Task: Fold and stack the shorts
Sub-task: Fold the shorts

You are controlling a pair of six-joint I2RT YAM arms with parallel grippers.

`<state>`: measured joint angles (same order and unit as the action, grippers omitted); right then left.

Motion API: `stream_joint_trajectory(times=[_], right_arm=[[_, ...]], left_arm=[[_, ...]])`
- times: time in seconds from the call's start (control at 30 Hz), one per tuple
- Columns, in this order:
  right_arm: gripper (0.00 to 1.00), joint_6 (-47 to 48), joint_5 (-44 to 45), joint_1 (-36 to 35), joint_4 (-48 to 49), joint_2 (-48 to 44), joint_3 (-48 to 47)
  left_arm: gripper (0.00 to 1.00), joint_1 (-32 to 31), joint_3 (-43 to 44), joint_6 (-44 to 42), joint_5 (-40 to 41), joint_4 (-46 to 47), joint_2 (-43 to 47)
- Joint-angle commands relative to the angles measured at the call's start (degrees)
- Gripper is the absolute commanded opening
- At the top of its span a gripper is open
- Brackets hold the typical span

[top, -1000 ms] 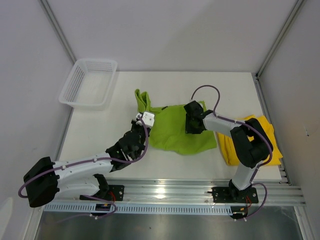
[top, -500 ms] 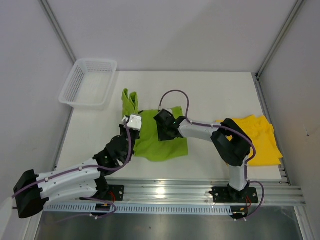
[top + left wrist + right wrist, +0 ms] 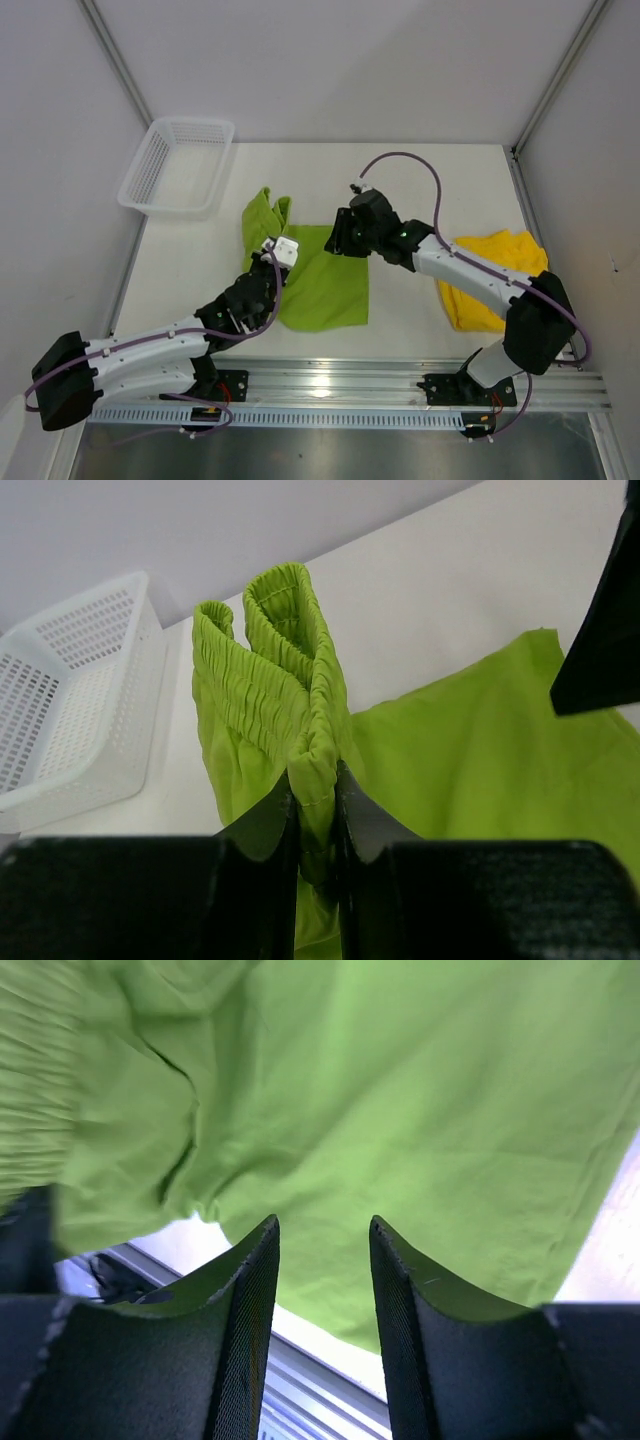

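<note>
Green shorts (image 3: 325, 285) in left gripper (image 3: 315, 780)

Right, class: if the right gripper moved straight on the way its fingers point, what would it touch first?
Most likely the green shorts: they fill the view just beyond the open right gripper, with nothing in between.

No word, label, brand mark or number is showing legibly in any of the three views.
</note>
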<state>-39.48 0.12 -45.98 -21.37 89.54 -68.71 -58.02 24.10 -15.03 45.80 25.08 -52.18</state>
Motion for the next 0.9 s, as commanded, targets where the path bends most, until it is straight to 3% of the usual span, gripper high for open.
stream_joint_trajectory(times=[0.0, 0.27, 0.37, 0.87], right_arm=[[0.43, 0.63, -2.05, 4.12, -1.48, -3.75, 3.48], [0.43, 6.61, -3.02, 13.28, -1.14, -5.69, 11.49], [0.48, 7.58, -4.16, 15.30, 0.61, -5.08, 14.12], [0.45, 7.23, -8.91, 16.71, 9.41, 5.56, 16.41]], left_arm=[[0.00, -0.52, -0.02, 0.79, -2.82, 2.52, -0.29], [0.00, -1.74, 2.62, -0.17, -3.88, 1.38, -1.95], [0.00, -3.23, 4.63, -1.40, -2.83, 1.29, -3.01], [0.00, -6.32, 8.95, -1.67, 1.57, -0.47, -12.41]])
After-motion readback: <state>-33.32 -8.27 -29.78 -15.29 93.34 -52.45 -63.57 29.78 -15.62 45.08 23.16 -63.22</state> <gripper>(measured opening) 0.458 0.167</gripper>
